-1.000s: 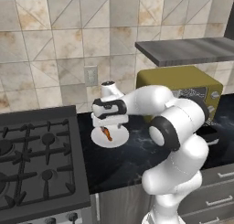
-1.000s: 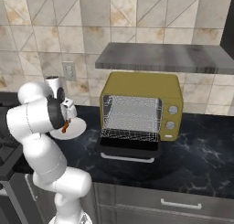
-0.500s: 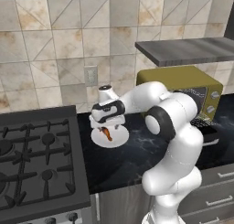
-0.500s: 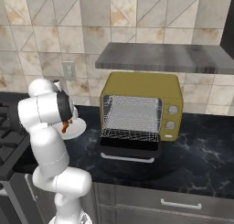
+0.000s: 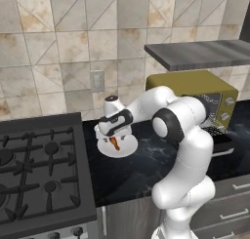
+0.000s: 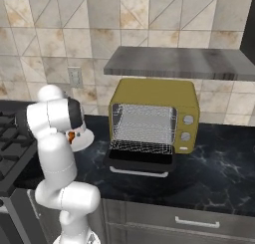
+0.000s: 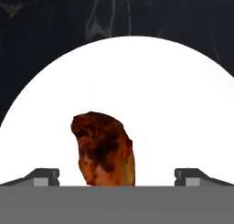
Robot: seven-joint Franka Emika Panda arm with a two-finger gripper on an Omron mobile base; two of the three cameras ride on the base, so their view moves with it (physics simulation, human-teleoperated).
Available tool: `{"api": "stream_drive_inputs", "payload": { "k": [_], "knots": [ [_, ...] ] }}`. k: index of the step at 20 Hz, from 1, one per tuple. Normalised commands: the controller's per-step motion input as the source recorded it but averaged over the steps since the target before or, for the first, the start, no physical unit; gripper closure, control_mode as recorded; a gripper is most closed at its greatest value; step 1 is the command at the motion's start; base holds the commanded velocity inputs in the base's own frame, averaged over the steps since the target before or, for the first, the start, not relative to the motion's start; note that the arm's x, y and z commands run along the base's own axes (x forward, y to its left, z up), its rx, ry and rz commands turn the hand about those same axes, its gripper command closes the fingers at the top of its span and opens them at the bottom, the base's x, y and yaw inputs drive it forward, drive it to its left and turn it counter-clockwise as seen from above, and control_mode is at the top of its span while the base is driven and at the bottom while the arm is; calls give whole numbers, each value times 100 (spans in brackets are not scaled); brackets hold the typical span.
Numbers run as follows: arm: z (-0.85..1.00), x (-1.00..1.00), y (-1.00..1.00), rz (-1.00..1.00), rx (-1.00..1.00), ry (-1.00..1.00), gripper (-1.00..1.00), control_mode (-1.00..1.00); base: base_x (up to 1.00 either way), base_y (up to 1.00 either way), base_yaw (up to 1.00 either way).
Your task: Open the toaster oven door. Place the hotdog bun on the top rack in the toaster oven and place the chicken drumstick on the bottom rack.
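Over a round white plate (image 5: 128, 148) left of the olive toaster oven (image 6: 154, 108), the gripper (image 7: 117, 173) hangs with jaws spread wide. The chicken drumstick (image 7: 105, 149), browned and rough-skinned, lies on the plate between the finger tips, its long axis running away from the hand. The oven door (image 6: 142, 160) is already down, wire racks bare.

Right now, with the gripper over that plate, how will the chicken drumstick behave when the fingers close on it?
The chicken drumstick looks rounded and tapering, so it may roll or twist between the fingers. Its glossy browned skin suggests it could be slippery. It lies loose on the smooth white plate, so a glancing touch would probably slide it.
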Motion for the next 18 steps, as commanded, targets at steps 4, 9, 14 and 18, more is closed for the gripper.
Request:
{"api": "stream_drive_inputs", "payload": {
  "k": [4, 9, 14, 18],
  "knots": [
    [-13, 10, 1, 0, 1, -4, -100, -100, 0, 0, 0],
    [-16, 4, 0, 0, 2, -3, -100, -100, 0, 0, 0],
    [-15, 0, -2, 0, 4, -1, 100, -100, 0, 0, 0],
    [-5, -1, -10, 0, 8, 0, 100, -100, 0, 0, 0]
  ]
}}
